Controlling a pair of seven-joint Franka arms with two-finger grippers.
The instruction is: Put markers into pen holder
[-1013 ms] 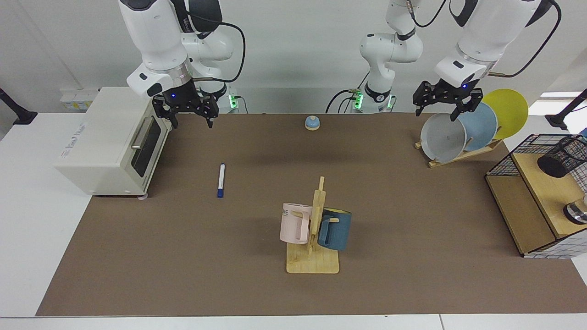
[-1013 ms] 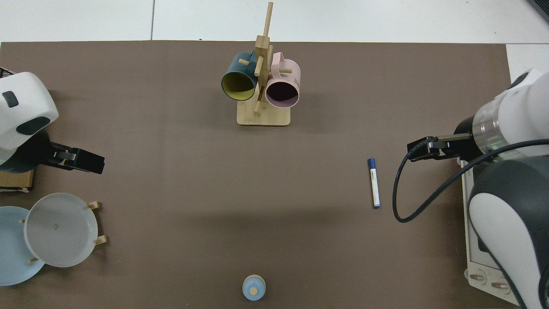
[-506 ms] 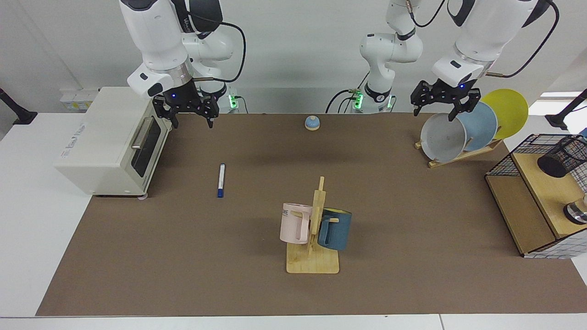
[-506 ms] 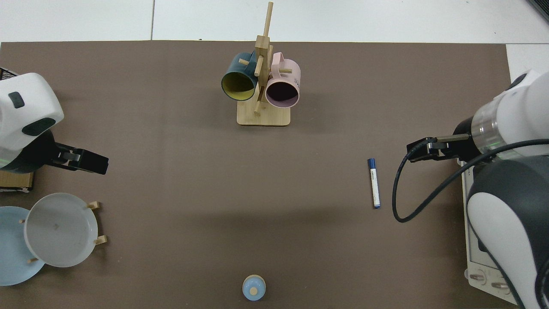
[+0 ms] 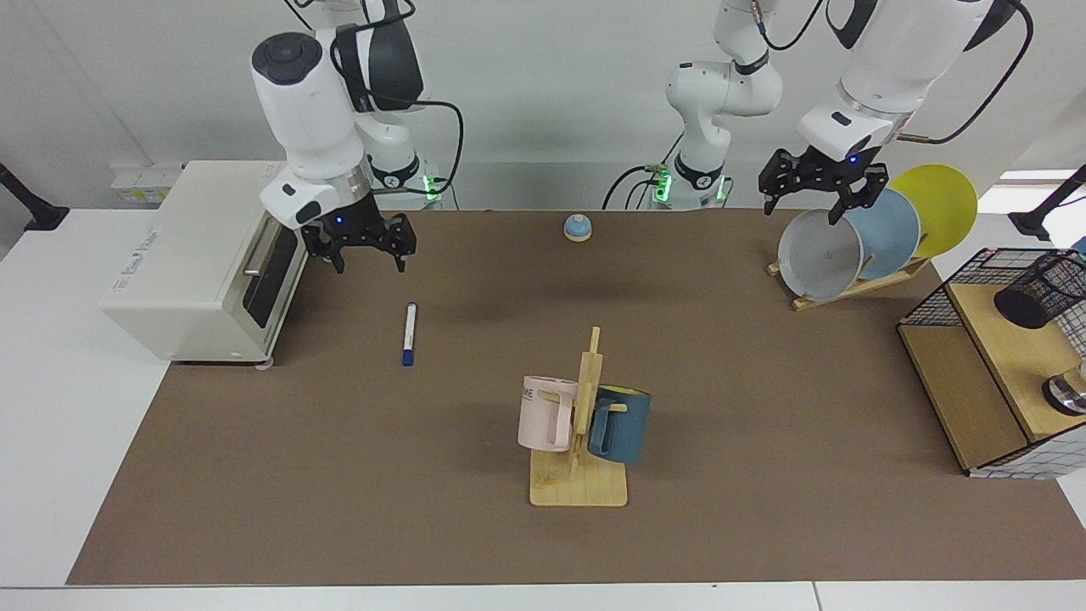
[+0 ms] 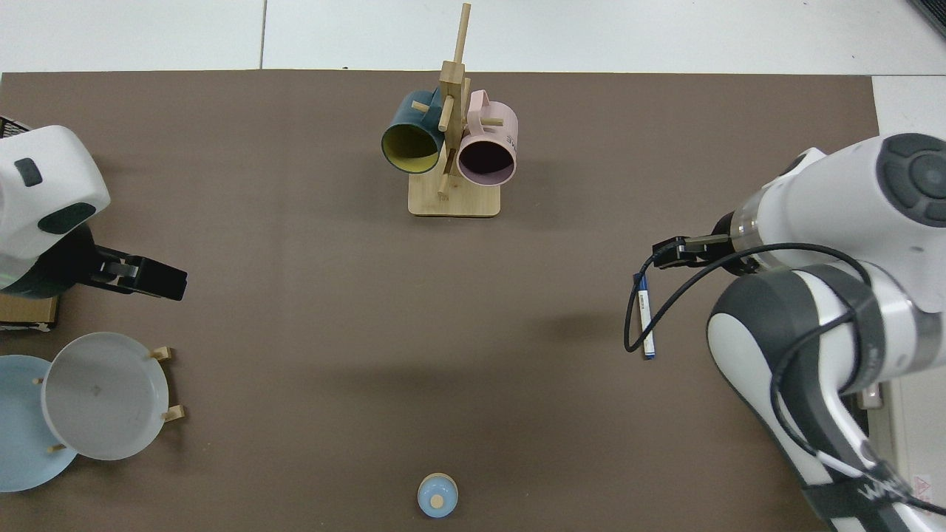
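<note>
Here marker [image 5: 409, 333] lies below right gripper [image 5: 370, 258] fingers [image 5: 401, 256].

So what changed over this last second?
The right hand moved out from beside the toaster oven, lower and toward the marker, open and holding nothing. The left hand only edged a little above the plates, open. The marker, pen holder and mugs stayed put.

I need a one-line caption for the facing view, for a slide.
Right tool open above the marker; left tool open over the plates.
</note>
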